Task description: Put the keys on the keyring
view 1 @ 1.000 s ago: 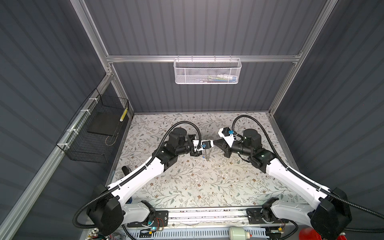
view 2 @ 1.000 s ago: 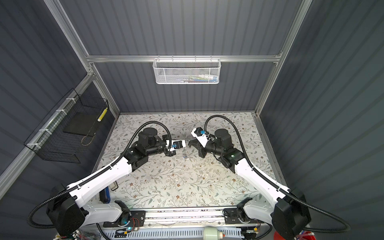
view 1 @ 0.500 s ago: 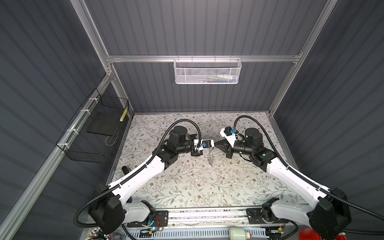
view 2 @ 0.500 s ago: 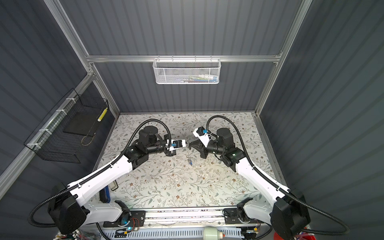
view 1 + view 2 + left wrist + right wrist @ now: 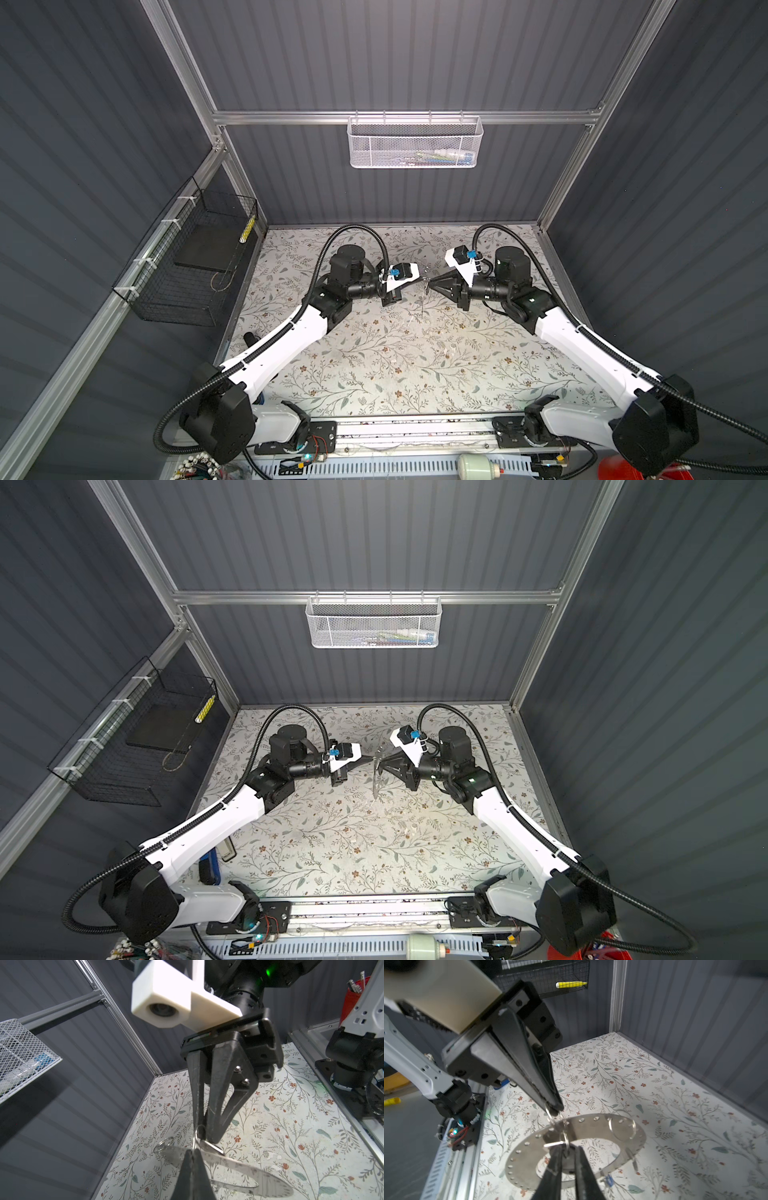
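Threading step, I'd say: left end effector (image 5: 555,1108) clamps the keyring (image 5: 549,1115) above the table (image 5: 675,1105), right end effector (image 5: 569,1153) sits slightly apart at a key (image 5: 552,1144), which next needs a firm pinch and a careful slide round the coil

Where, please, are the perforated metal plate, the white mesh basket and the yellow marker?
perforated metal plate (image 5: 593,1128): right wrist view, its flat band.
white mesh basket (image 5: 395,143): in a top view, its front wall.
yellow marker (image 5: 571,984): right wrist view, middle of its barrel.
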Tool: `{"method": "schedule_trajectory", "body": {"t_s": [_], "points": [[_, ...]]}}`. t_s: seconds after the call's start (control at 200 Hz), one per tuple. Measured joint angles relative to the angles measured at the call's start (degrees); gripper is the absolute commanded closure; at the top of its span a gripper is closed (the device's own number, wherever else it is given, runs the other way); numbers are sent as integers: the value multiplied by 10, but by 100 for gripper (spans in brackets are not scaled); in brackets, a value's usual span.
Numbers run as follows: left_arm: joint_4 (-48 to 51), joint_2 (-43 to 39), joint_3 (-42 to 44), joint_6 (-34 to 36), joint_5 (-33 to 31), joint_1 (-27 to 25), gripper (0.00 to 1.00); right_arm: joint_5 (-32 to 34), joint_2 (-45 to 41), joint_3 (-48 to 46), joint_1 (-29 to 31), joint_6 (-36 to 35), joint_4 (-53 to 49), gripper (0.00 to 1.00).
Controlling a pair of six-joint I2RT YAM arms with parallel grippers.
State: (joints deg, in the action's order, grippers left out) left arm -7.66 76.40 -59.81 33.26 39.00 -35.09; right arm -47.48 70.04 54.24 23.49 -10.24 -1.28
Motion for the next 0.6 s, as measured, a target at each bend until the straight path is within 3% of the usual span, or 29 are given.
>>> {"method": "schedule_trajectory", "body": {"t_s": [0.095, 0.22, 0.6], "points": [[-24, 9, 0, -32, 21, 7, 100, -14, -1, 23, -14, -23, -43, 63], [-58, 24, 0, -76, 47, 12, 100, -16, -20, 40, -25, -68, -90, 57], [-95, 41, 0, -128, 85, 14, 100, -19, -49, 84, -26, -101, -123, 56]]}}
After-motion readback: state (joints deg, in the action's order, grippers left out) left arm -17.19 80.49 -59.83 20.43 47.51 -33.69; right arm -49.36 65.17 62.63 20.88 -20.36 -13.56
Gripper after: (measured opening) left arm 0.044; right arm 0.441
